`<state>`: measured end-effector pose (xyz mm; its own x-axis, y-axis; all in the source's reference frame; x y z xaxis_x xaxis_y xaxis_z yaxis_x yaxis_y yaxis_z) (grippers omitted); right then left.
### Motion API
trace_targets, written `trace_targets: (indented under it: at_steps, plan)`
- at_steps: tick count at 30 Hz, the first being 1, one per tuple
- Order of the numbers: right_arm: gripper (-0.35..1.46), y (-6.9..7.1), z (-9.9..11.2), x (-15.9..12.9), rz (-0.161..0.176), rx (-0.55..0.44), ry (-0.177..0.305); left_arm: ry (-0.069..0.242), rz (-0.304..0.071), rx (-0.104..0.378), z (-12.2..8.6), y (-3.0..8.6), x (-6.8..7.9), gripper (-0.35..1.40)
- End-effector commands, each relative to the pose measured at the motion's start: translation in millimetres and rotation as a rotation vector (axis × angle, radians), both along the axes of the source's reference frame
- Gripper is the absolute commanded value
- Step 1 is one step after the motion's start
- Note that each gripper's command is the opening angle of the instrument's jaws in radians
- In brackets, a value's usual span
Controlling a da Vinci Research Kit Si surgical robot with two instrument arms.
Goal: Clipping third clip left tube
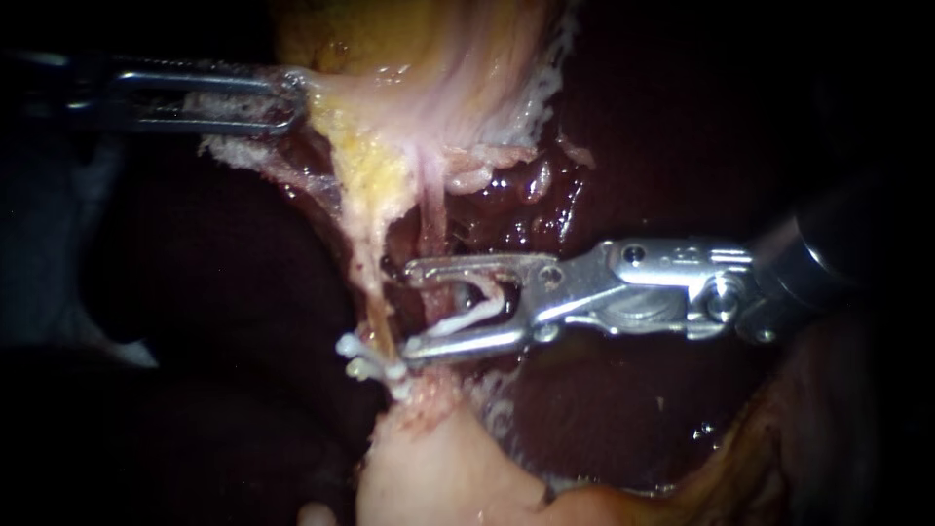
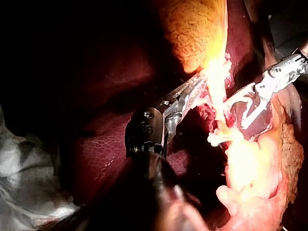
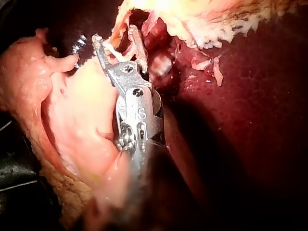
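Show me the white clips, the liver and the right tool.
White clips (image 1: pixel 356 368): endoscope view, their knobbed ends.
Liver (image 1: pixel 623 409): endoscope view, bare dark surface.
Right instrument (image 1: pixel 415 307): endoscope view, midway between its tips.

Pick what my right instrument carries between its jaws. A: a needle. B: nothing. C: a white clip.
C: a white clip spans the gap between the jaws of the right instrument, touching both, which stand apart.
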<state>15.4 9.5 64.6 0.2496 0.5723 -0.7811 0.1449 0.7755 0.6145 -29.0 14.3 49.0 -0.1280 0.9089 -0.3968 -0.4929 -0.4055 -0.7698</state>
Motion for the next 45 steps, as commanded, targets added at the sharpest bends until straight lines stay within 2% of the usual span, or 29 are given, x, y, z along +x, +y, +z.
trace_targets:
  at_steps: [1,15,20,25,31,34,39,45]
  plan:
    - [0.46,0.0,0.1,0.1,0.000,0.001,0.000,0.001,0.000,0.000,0.0,0.0,0.0,-0.35]
    - [0.47,0.2,2.1,1.3,0.006,-0.002,-0.007,0.002,-0.002,-0.001,0.0,-0.1,-0.2,-0.35]
    - [0.48,0.8,2.8,1.4,0.010,-0.004,-0.010,0.002,-0.002,-0.001,0.1,-0.2,-0.3,-0.35]
    - [0.48,1.1,3.2,1.7,-0.010,0.007,-0.002,0.002,-0.002,-0.001,0.1,-0.2,-0.3,-0.35]
    - [0.46,0.5,2.8,2.6,-0.051,0.040,0.071,0.002,-0.002,-0.001,0.1,-0.2,-0.3,-0.35]
    - [0.46,0.1,2.4,3.8,-0.066,0.044,0.087,0.002,-0.002,-0.001,0.1,-0.1,-0.4,-0.35]
    - [0.46,-0.3,1.6,6.1,-0.050,0.047,0.102,0.002,-0.003,-0.001,0.1,-0.1,-0.4,-0.35]
    - [0.45,-0.3,1.0,8.0,-0.007,0.047,0.083,0.002,-0.003,-0.001,0.1,-0.2,-0.4,-0.35]
